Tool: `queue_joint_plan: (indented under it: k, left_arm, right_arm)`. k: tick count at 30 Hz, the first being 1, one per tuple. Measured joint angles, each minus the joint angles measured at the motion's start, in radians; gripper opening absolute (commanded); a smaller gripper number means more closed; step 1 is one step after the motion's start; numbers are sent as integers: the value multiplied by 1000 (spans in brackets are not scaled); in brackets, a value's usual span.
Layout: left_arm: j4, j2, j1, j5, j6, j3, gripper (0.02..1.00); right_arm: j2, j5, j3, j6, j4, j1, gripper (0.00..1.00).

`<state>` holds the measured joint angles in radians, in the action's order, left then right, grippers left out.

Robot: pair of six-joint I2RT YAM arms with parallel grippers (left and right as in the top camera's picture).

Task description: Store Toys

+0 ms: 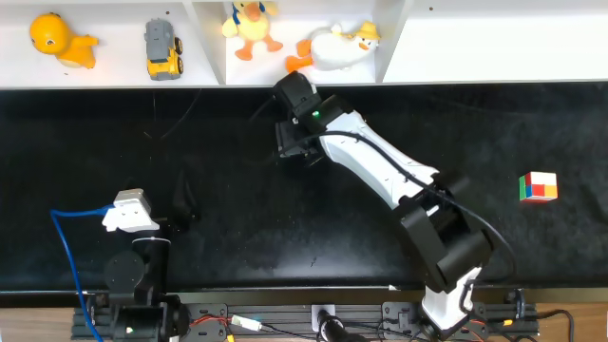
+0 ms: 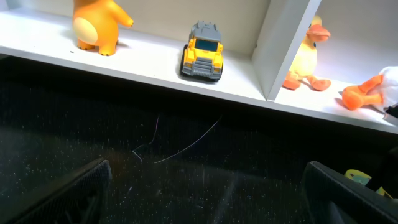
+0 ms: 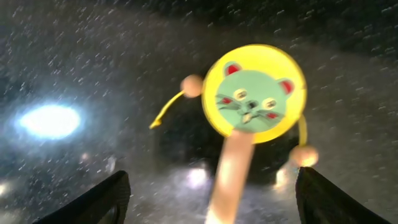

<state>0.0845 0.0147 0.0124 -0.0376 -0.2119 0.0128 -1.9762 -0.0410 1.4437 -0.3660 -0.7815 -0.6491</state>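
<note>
The yellow rattle drum with green cat face looks light, rigid (beads hang loose); right gripper, jaws spread, should pinch its pale wooden handle.

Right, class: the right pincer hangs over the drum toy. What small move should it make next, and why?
Probably lower the right pincer and shut it on the handle. Its fingers stand wide open either side of the handle, and the drum lies loose on the table, not yet on the shelf.
</note>
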Motion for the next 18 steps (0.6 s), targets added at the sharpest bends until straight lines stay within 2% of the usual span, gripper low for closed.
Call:
queue_joint_plan:
  k: [18]
  left_arm:
    - [0,0,0,0,0,0,998]
  right_arm:
    - [-30,-36,0,-27,-5,-20,612]
